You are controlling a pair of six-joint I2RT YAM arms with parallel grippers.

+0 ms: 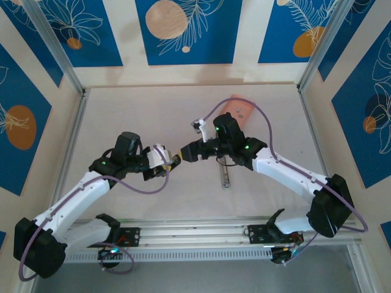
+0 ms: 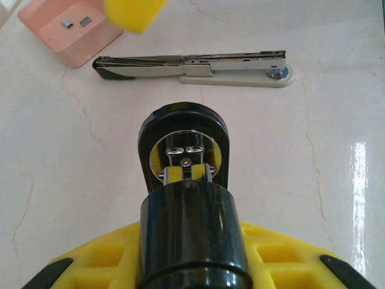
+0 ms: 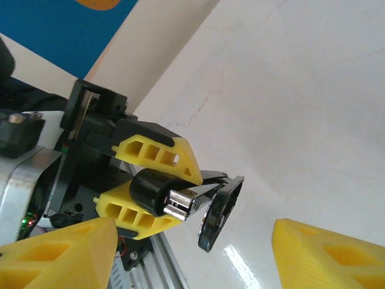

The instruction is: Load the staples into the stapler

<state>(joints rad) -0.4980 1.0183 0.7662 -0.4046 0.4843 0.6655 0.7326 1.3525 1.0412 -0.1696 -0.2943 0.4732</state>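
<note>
The stapler [image 2: 192, 65] lies opened out flat on the white table, its black end toward the pink tray; from above, the stapler [image 1: 226, 174] is right of centre. Two tiny grey staples [image 2: 66, 23] rest in the pink tray [image 2: 57, 39]. My left gripper [image 2: 192, 256] is shut on a black cylindrical tool [image 2: 183, 156] with chrome parts and an oval end plate. In the right wrist view the same tool [image 3: 180, 201] sits clamped between the left fingers [image 3: 159, 153]. My right gripper [image 3: 192, 265] stands open just in front of the tool's plate, touching nothing.
Seen from above, the pink tray [image 1: 238, 110] sits at the back right, with both grippers [image 1: 174, 159] meeting tip to tip over the table's middle. A purple cable [image 1: 256, 113] loops over the tray. Walls with aluminium rails [image 1: 73, 140] close in the sides.
</note>
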